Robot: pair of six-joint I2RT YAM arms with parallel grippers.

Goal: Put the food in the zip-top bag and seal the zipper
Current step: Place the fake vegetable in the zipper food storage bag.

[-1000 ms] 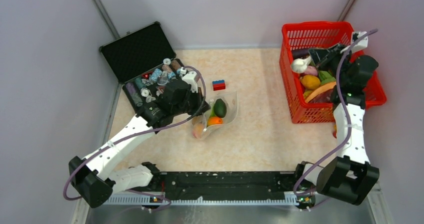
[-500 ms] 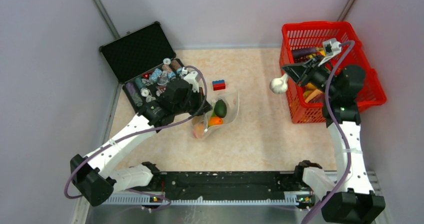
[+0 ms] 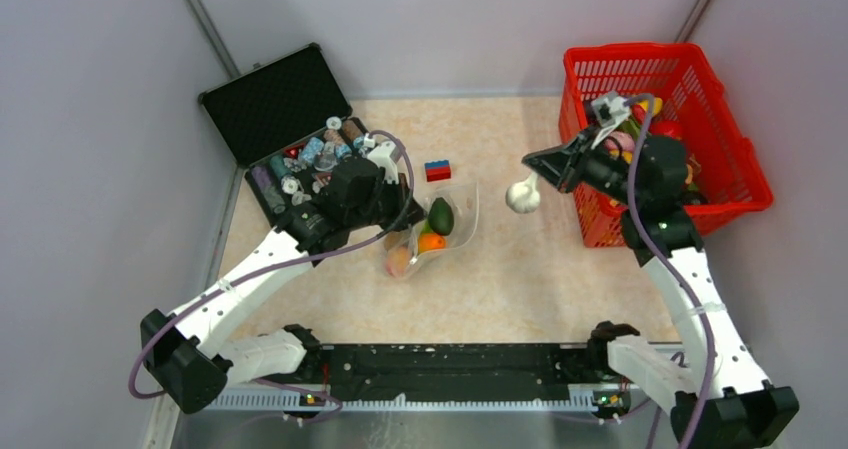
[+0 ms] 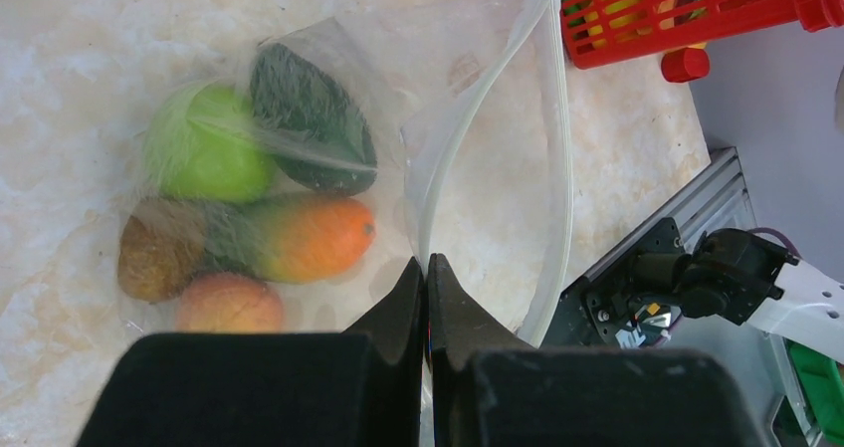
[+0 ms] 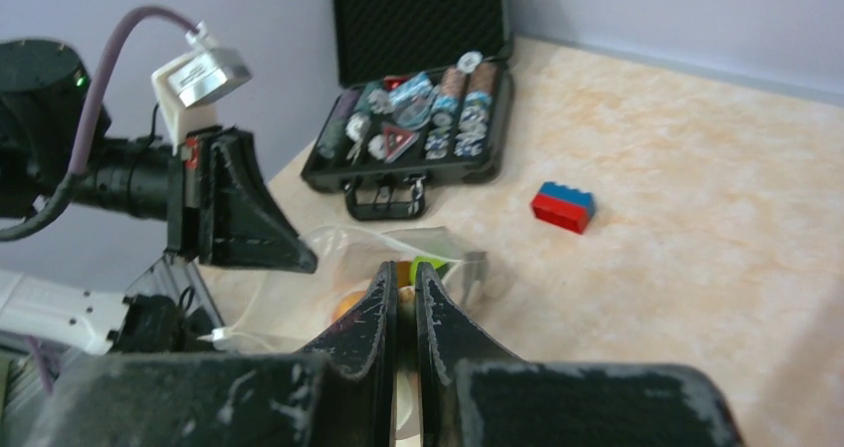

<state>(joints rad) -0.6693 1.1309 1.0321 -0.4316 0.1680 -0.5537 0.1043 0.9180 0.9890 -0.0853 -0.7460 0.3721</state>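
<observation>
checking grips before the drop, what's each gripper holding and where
Right gripper pinches a white garlic-like bulb by its narrow stem end. Left gripper pinches the zip-top bag at its mouth edge, on the zipper.

The counter point(image 3: 520, 269) is a pale, peach-marbled surface. At its far left an open black case point(image 3: 275, 104) rests with its lid tipped back and stacks of poker chips and other small pieces packed in its base. Just right of the case lies a red-and-blue toy brick point(image 3: 437, 171). Nearer, around the middle, lies a clear zip-top bag point(image 3: 462, 209) with toy food inside. A red mesh basket point(image 3: 630, 69) stands at the far right.
</observation>
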